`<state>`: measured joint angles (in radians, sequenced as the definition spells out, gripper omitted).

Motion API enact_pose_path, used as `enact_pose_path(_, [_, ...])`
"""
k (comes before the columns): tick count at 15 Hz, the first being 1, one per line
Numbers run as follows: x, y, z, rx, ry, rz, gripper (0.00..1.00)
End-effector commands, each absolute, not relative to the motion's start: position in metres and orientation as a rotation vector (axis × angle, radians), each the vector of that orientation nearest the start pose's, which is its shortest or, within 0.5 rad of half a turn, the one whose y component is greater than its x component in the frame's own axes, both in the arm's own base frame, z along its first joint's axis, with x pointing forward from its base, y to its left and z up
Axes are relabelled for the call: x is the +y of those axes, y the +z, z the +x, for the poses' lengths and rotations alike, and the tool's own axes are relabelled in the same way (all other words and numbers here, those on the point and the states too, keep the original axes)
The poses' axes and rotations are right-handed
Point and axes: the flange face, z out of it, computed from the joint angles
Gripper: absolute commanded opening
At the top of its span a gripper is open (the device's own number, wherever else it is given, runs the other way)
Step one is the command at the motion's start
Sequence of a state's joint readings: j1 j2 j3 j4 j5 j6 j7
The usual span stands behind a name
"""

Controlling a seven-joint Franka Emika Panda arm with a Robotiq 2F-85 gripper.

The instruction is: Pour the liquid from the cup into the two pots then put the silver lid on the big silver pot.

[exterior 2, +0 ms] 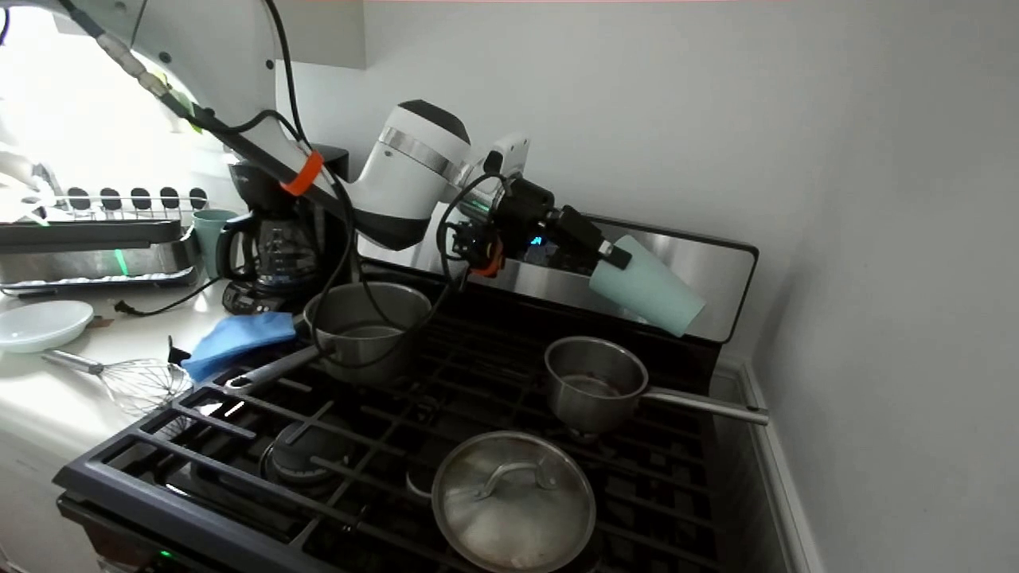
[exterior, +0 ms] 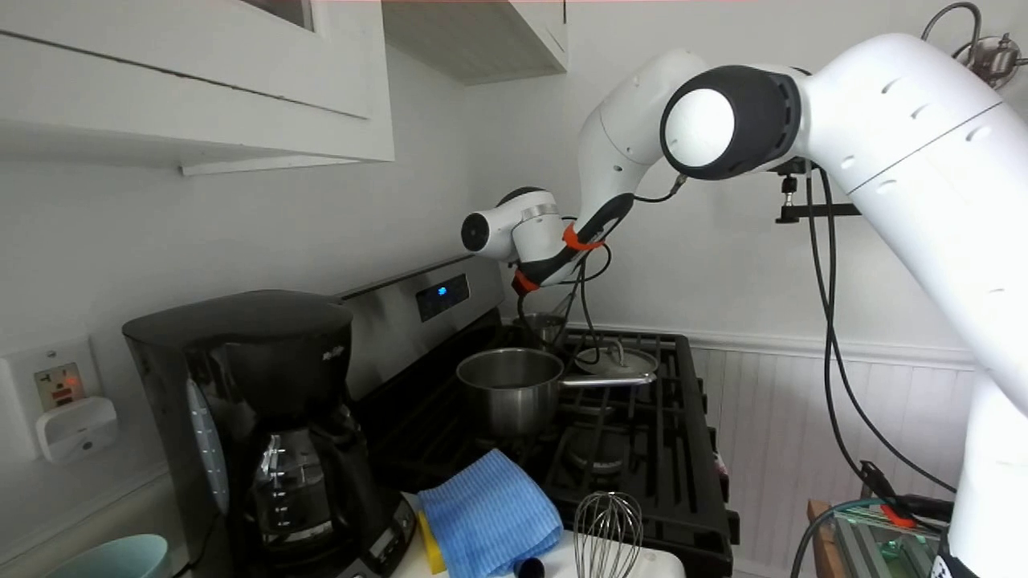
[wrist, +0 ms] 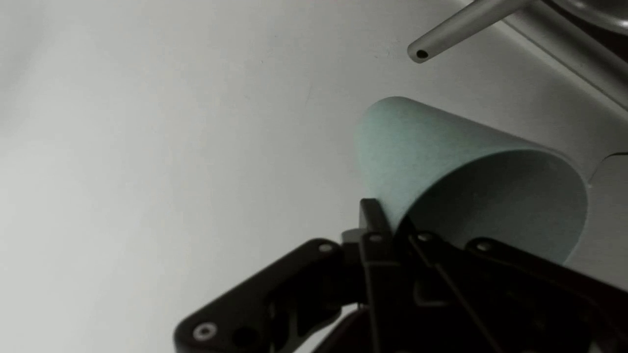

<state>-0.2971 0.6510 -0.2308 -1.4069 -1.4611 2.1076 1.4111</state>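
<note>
Over the far right of the stove (exterior 2: 183,517), the gripper (exterior 2: 613,253) pinches the wall of the cup (exterior 2: 649,286) at its rim, one finger inside the mouth and its mate outside, as the wrist view shows. The cup hangs tilted, mouth toward the gripper and base slanting down to the right, higher than the smaller pot (exterior 2: 579,408), whose handle points right. Rising at the right in an exterior view, the arm (exterior: 891,120) bends high at the elbow and slopes down to the left over the stove, black cables (exterior 2: 288,79) looping from it.

Black grates (exterior 2: 231,471) cover the stove. At the far left sits the big silver pot (exterior: 514,405), open at the top; at the near right lies the silver lid (exterior 2: 513,517), handle up. A steel back panel (exterior 2: 720,278) with a blue-lit display (exterior: 443,299) runs along the far side. Left of the stove, a pale counter (exterior 2: 32,406) bears a whisk (exterior 2: 97,368), a blue cloth (exterior 2: 243,342) and a black coffee maker (exterior: 257,369). White cabinets (exterior: 193,88) hang above; plain pale walls (exterior 2: 892,199) meet in a corner, grooved panelling (exterior: 771,457) low on one.
</note>
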Motion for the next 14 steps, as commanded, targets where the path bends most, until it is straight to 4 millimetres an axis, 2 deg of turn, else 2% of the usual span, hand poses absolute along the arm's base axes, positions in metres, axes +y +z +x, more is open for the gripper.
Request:
enact_pose_path(1, [-0.390, 0.380, 0.653, -0.869, 0.678, 1.523, 0.01])
enact_pose_path(14, [-0.401, 0.384, 0.654, -0.721, 0.696, 1.427, 0.01])
